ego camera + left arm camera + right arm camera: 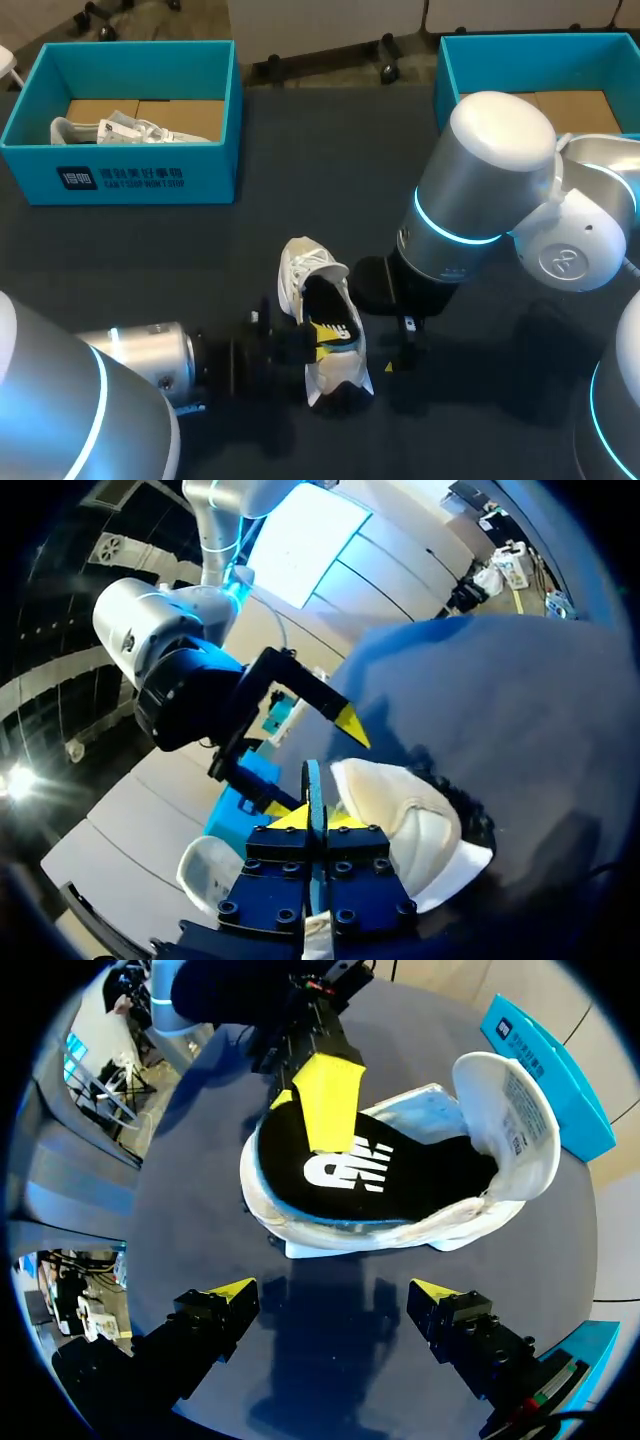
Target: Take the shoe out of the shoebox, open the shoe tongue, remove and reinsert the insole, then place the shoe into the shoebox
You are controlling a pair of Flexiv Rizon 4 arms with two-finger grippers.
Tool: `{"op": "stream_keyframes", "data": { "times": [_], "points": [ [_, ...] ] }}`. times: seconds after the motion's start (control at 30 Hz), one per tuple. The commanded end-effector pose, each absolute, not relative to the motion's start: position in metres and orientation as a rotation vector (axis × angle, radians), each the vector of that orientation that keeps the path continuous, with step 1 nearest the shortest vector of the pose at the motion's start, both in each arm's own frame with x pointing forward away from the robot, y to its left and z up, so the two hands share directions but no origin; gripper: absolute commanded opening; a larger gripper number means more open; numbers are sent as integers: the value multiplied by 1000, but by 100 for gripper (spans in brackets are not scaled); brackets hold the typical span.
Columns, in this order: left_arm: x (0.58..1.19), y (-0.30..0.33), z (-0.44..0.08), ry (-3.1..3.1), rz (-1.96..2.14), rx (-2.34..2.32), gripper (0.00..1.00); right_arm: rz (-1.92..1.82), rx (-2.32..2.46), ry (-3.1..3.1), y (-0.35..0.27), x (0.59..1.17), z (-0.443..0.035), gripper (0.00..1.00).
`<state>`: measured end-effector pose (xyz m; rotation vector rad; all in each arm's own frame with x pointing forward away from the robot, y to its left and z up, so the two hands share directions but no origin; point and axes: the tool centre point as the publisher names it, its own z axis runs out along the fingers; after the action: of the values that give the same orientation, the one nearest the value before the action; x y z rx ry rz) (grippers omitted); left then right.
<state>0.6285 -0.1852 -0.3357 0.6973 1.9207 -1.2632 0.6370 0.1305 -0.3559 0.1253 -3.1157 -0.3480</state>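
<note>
- My left gripper (312, 348), reaching in from the near left corner, is clamped on the heel end of the insole. One yellow fingertip (325, 1100) lies inside, over the insole, and the other presses from under it.
- The shoe, white, rests on its sole on the dark table (300, 180), about mid-table and out of both boxes.
- The black insole (390, 1175) with its white mark sits inside the shoe, in plain sight through the wide opening.
- At the shoe's far end a white flap with a printed label stands turned up. It looks to be the tongue, though the angle leaves this unsure.
- My right gripper (333, 1290) hangs just beside the shoe on its right, fingers spread wide and touching nothing. The shoe lies ahead of it, side-on.
- Far left stands a teal shoebox (150, 178) with a second white shoe (120, 128) lying inside.
- Far right, partly behind my right arm, stands another teal shoebox (455, 75) showing its cardboard floor.
</note>
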Motion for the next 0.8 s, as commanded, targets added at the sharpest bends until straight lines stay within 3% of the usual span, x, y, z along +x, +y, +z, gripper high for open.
{"op": "stream_keyframes", "data": {
  "times": [0.03, 0.4, 0.43, 0.53, 0.8],
  "points": [
    [639, -192, -346, 1921, -1229, 708, 0, -347, 125, -3116, 132, 637, -358, 100],
    [655, -185, -351, 1939, -1202, 655, 0, -347, 125, -3116, 132, 637, -358, 100],
    [654, -185, -350, 1938, -1204, 655, 4, -347, 125, -3116, 132, 637, -358, 100],
    [647, -183, -347, 1942, -1236, 659, 31, -347, 125, -3116, 132, 637, -358, 100],
    [632, -181, -332, 1930, -1294, 662, 31, -347, 125, -3116, 132, 637, -358, 100]
  ]
}}
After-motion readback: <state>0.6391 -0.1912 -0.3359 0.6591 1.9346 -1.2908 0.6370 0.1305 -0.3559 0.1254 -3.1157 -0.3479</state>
